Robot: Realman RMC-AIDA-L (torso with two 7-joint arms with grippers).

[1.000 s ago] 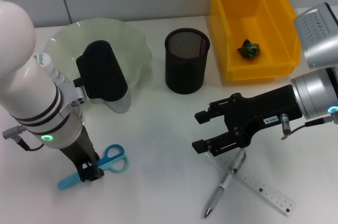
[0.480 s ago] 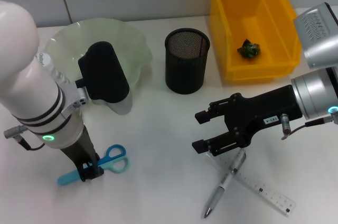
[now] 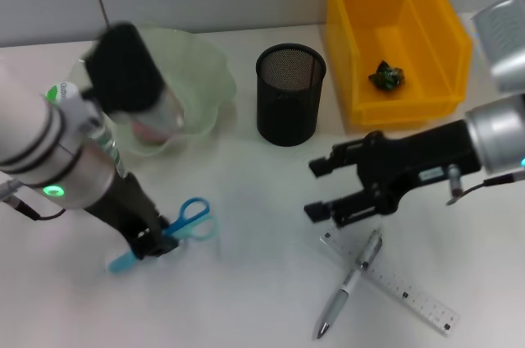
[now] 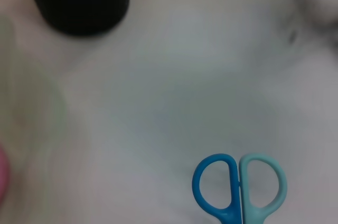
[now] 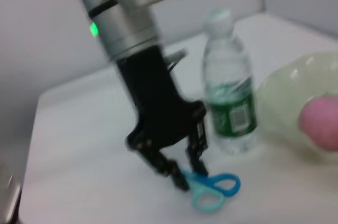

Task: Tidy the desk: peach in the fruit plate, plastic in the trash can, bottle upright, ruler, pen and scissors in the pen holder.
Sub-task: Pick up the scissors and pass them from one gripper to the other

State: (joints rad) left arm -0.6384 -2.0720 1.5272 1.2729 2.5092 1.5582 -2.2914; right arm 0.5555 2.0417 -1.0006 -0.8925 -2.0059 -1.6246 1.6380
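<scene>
My left gripper (image 3: 150, 243) is shut on the blue scissors (image 3: 187, 217) near their pivot, at the table's front left. The handles (image 4: 240, 187) show in the left wrist view. In the right wrist view the same gripper (image 5: 185, 173) holds the scissors (image 5: 212, 190) beside the upright bottle (image 5: 230, 97). A pink peach (image 3: 148, 128) lies in the pale green fruit plate (image 3: 201, 77). My right gripper (image 3: 314, 190) hangs open just above the silver pen (image 3: 353, 281) and the clear ruler (image 3: 406, 289). The black mesh pen holder (image 3: 290, 95) stands mid-table.
A yellow bin (image 3: 426, 32) at the back right holds a crumpled green plastic scrap (image 3: 385, 77). In the head view my left arm covers most of the bottle. Bare white table lies between the two grippers.
My left arm has swung and tilted, carrying the scissors a little right and away from the front edge. The right gripper has drifted slightly right and back, still open.
</scene>
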